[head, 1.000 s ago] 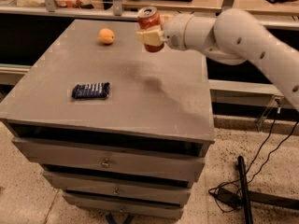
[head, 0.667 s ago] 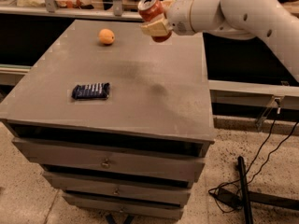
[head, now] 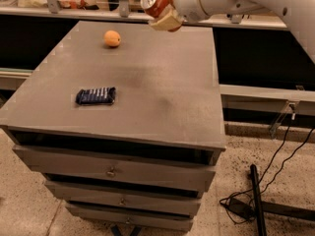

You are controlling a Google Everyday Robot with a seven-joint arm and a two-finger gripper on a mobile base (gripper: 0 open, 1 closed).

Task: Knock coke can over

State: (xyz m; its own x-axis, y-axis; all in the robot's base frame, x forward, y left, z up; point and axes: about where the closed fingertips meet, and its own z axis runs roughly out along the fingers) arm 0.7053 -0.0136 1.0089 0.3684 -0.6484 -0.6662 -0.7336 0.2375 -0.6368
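Pincer (head: 165, 13) grips one coke can (head: 152, 0); one orange (head: 112, 38), one packet (head: 96, 96) on table (head: 167, 82).

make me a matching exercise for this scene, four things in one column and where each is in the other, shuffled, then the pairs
Things:
1. red aluminium coke can
2. small round orange fruit
3. flat dark blue snack packet
4. pincer

Places:
A. lying near left on the grey cabinet top
B. resting on its far left part
C. top of the view, above the far edge, shut on the can
D. held tilted in the air

Pairs: 1-D, 2-B, 3-A, 4-C
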